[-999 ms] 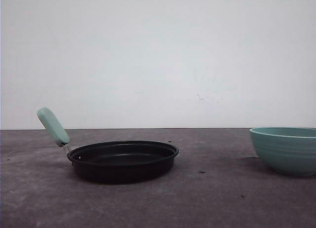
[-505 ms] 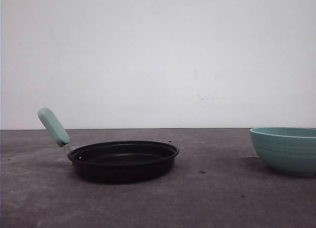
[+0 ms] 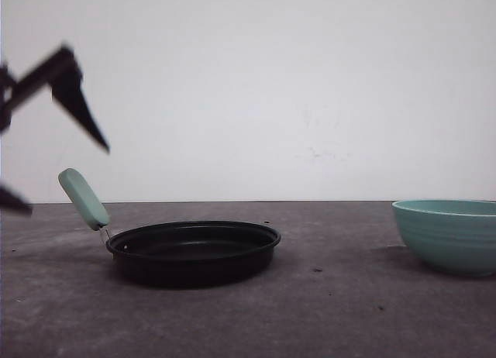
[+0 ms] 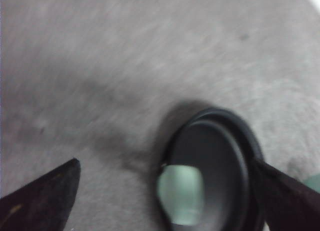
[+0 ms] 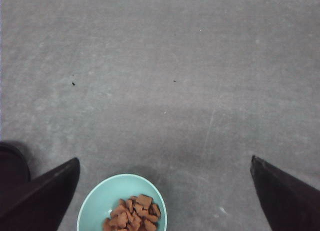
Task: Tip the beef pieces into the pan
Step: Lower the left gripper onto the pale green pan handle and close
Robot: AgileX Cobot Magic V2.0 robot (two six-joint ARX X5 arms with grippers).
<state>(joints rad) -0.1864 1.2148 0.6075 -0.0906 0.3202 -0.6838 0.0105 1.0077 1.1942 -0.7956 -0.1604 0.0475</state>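
Pan and bowl on the grey table (image 3: 349,311), both arms raised.

Left gripper (image 4: 167,191), jaws spread, hangs above the black pan (image 3: 194,252). Right gripper (image 5: 165,191), jaws spread, hangs over the teal bowl (image 5: 100,201) of beef pieces, at 3 o'clock from the pan.

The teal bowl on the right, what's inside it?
In the right wrist view, the teal bowl holds a small heap of reddish-brown beef pieces. The bowl's near part is cut off by the picture edge, and the front view shows just its outer wall.
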